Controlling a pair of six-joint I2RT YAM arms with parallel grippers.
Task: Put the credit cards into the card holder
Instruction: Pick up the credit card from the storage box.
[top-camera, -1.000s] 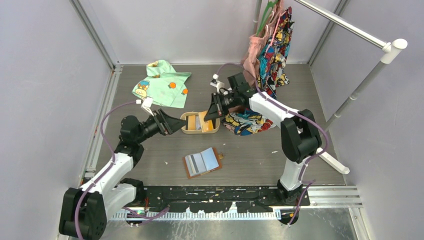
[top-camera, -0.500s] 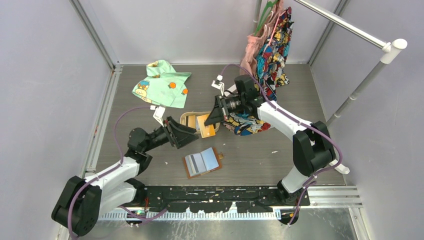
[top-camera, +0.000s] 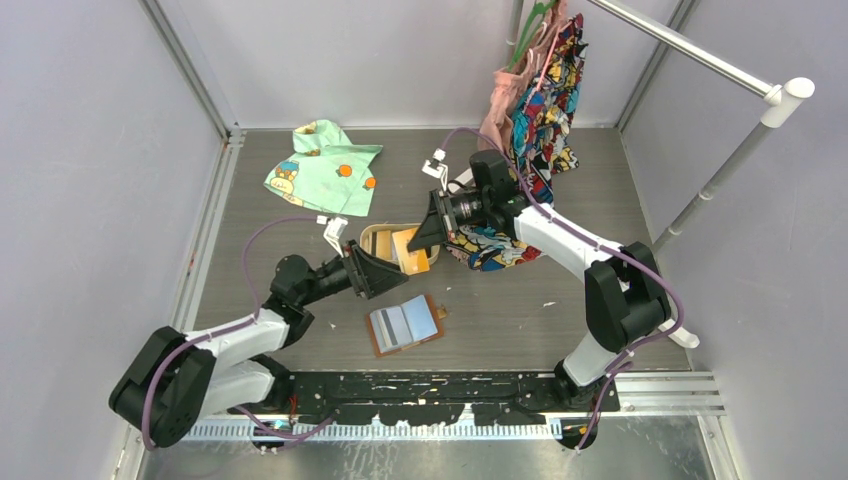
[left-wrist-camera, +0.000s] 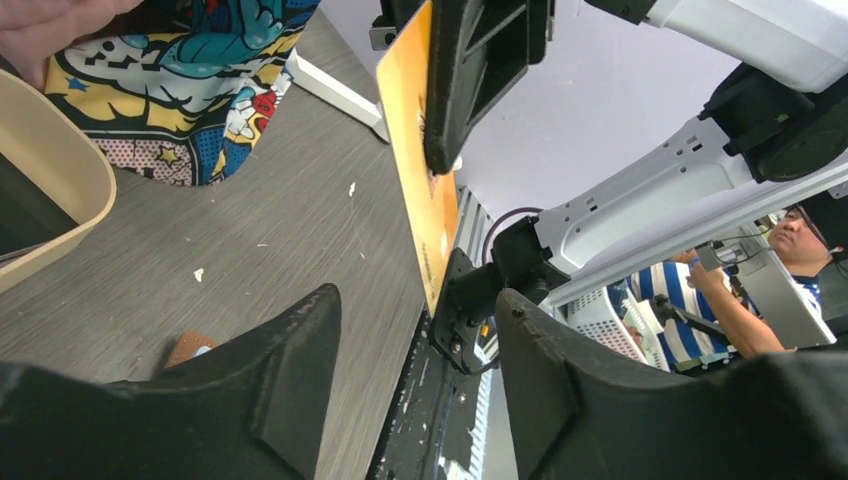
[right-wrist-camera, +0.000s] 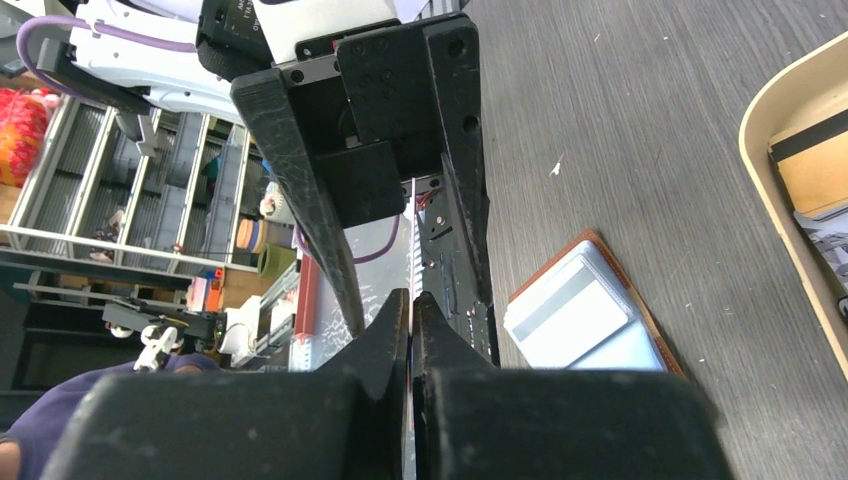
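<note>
Over the grey table (top-camera: 500, 320), right gripper (top-camera: 418, 232) pinches orange card (top-camera: 411, 252) edge-on, just ahead of left gripper (top-camera: 393, 272), jaws part-open, empty.

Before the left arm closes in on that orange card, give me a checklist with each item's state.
1. Right hand shut on the orange card: ok.
2. Card lifted off the tray: ok.
3. Left hand open and lined up with the card's free end: ok.
4. Card far enough in between the left fingers for a firm grip: cannot tell.
5. Card holder lying open, inside facing up: ok.
6. Free slot left in the holder: cannot tell; cards already cover its inside.
</note>
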